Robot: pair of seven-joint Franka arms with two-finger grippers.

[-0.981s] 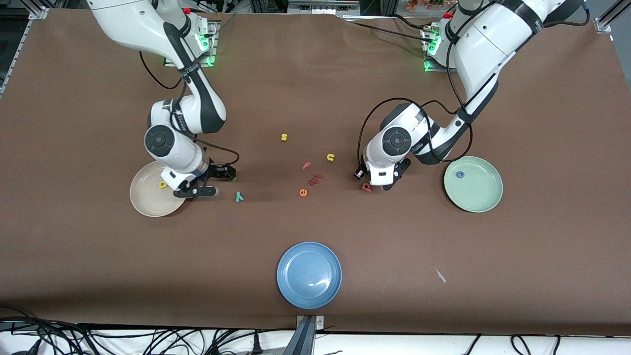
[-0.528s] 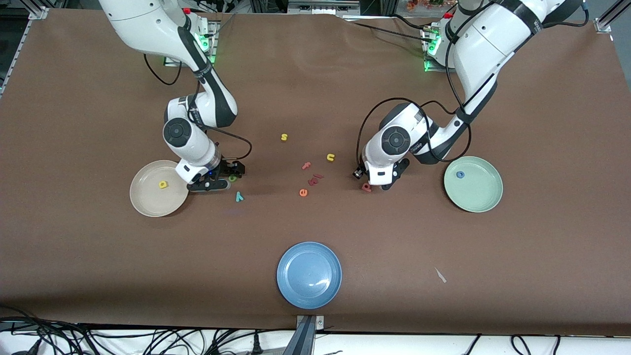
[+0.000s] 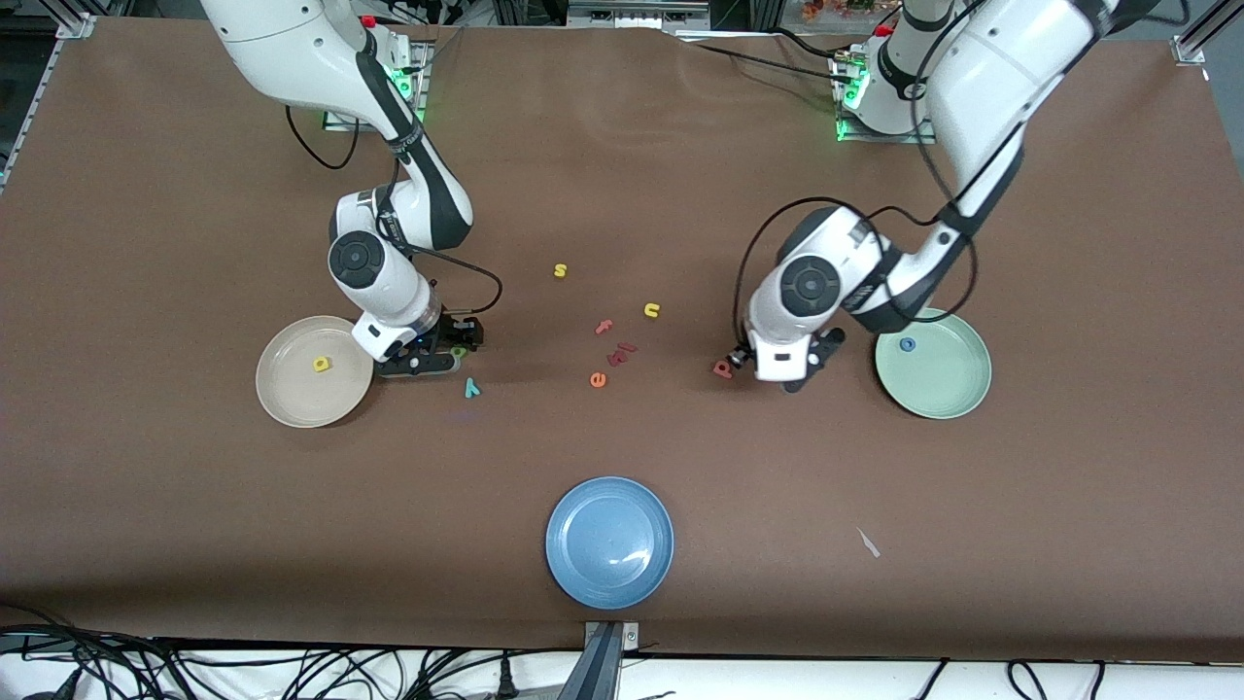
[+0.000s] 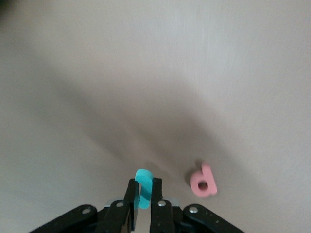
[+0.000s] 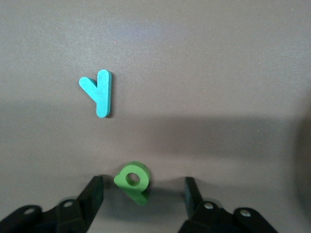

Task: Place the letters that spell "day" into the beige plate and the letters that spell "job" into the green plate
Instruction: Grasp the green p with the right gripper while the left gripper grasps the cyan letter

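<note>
Brown table (image 3: pixel 1069 486) across the whole front view. Two white arms reaching down from the upper edge; small print on the wrist bands, too small to read.

Three plates: blue plate (image 3: pixel 609 583) at lower middle; beige plate (image 3: pixel 282 408) at mid-height toward the right arm's end, holding the yellow "a" (image 3: pixel 321 365); green plate (image 3: pixel 948 389) at mid-height toward the left arm's end, holding the blue "o" (image 3: pixel 907 344).

Right gripper (image 5: pixel 143 194) low over the table just beside the beige plate, fingers spread on either side of the green "d" (image 5: pixel 132 180), no contact visible. Left gripper (image 4: pixel 143 191) over bare table between the pink "b" (image 4: pixel 204 180) and the green plate, fingers pressed together, pinching the teal "j" (image 4: pixel 143 182).

Teal "y" (image 5: pixel 99 92) flat on the table near the green "d", lower in the front view.

Around mid-frame, loose: yellow "s" (image 3: pixel 560 270), yellow "n" (image 3: pixel 652 310), reddish "f" (image 3: pixel 604 327), orange "e" (image 3: pixel 598 380).
</note>
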